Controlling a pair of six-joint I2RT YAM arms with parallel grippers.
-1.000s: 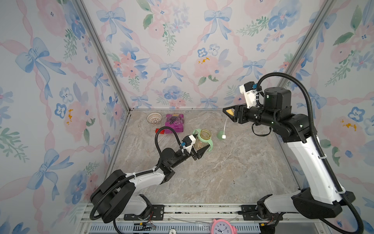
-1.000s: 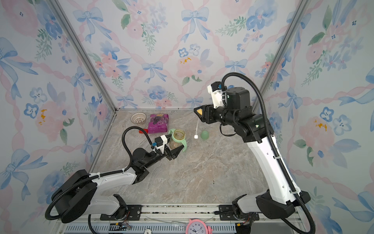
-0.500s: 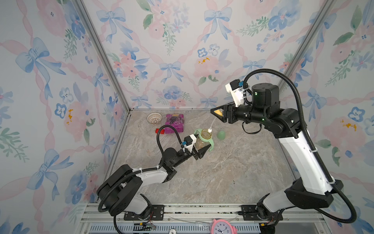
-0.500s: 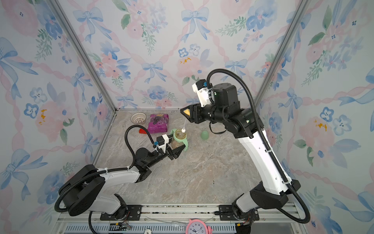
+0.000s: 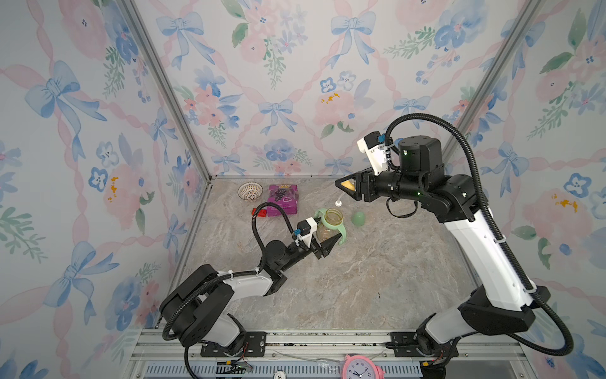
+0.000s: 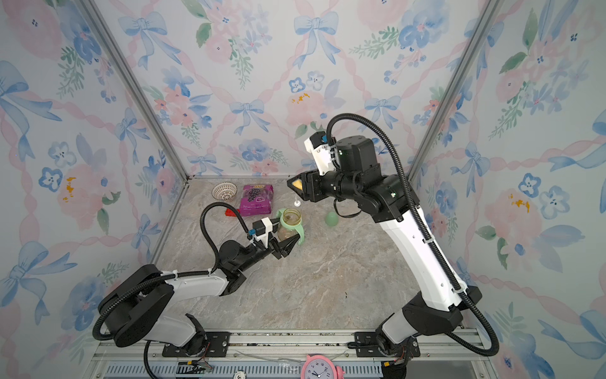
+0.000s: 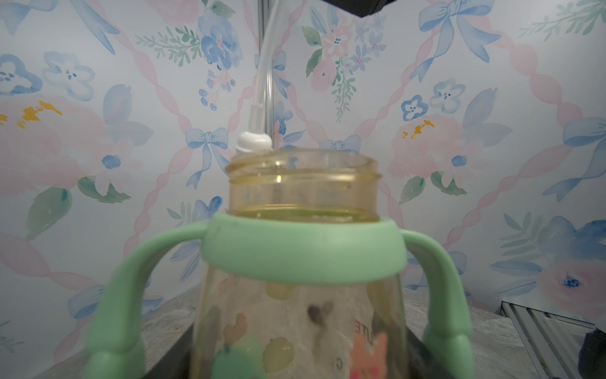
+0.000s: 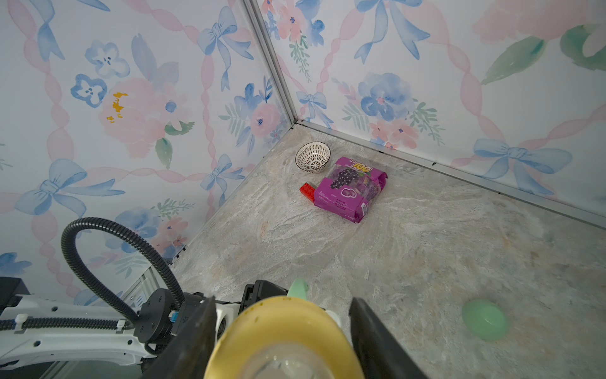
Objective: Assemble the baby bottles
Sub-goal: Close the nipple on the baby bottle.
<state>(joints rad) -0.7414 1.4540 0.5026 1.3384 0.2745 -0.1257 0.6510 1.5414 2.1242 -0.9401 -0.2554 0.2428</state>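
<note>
While the right gripper (image 5: 344, 187) carries the yellow ring (image 8: 278, 325) and its clear nipple above the counter (image 5: 360, 279), the thin straw (image 7: 262, 82) dangling from it is the likely trouble. Its white weighted tip (image 7: 254, 143) hangs just beside the rim of the baby bottle (image 7: 303, 183), apparently outside the open mouth rather than in it. If the ring comes down from here, I judge the tip could catch on the rim or slip down the outside, leaving the straw pinched under the ring. A sideways knock could tilt the bottle in its hold, and a ring lowered askew may cross the threads.

The right gripper's jaws stand part-way apart, clamped on opposite sides of the yellow ring, as the right wrist view shows. The left gripper (image 5: 326, 245) is clamped on the bottle's lower body, below the mint-green collar (image 7: 303, 252) with its two handles. The bottle is held upright well above the counter, mouth open.

Near the bottle, on the right arm's side, the mint-green dome cap (image 5: 358, 218) lies untouched on the counter. Well apart, in the far corner, sit a white perforated bowl (image 5: 250, 191), a purple packet (image 5: 282, 200) and a red brick (image 5: 259, 212) touching the packet.
</note>
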